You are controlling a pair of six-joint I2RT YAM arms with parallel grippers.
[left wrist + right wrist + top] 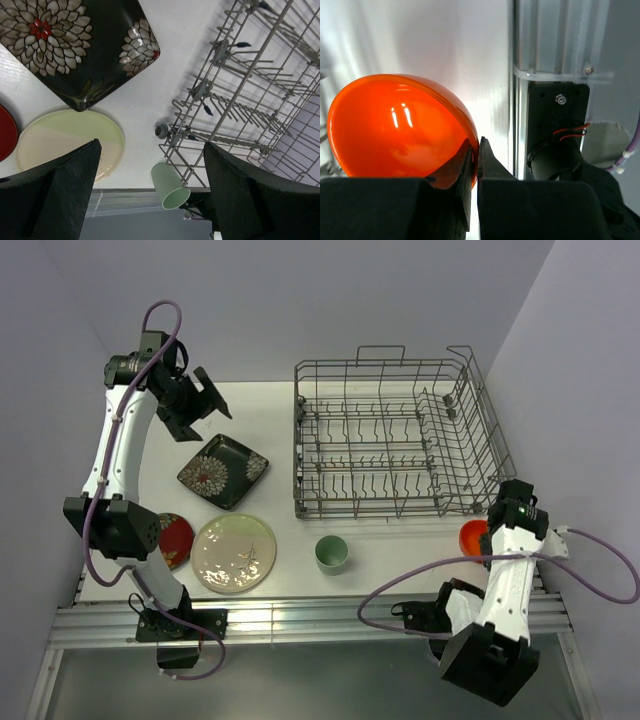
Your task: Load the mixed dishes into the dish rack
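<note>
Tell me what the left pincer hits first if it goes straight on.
Probably bare white tabletop: the open left pincer aims into the gap between the cream round plate and the grey wire dish rack. Depth is unclear; the pale green cup sits close.

Our left arm [118,445] and right arm [505,580] are white with black joints and black fingers [50,200]; lilac cables [163,304] loop alongside.

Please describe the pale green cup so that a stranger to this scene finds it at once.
Find the large grey wire dish rack on the right. In front of its near left corner stands a small pale green cup, upright. Its neighbour on the left, the cream round plate, is flat and much wider.
</note>
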